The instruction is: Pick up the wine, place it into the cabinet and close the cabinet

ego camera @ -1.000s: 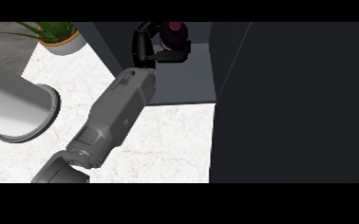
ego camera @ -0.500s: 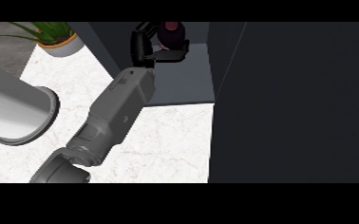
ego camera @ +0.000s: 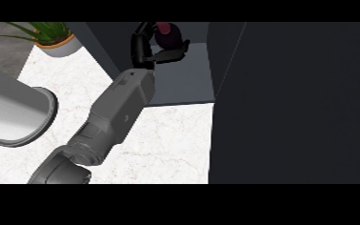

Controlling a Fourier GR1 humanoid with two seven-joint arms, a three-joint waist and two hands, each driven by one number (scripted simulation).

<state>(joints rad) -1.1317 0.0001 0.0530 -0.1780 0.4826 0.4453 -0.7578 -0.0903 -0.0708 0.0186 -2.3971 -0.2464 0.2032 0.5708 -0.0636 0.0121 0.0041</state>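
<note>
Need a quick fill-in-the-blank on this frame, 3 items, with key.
1. The left hand is curled round a bottle of ___.
2. The hand holds it inside the ___, whose dark door stands open at the view's right.
3. The potted plant stands on the counter at the view's upper ___ corner.

Missing words: wine; cabinet; left.

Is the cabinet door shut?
No, the door stands open while the robot hand holds the wine inside the cabinet.
</note>
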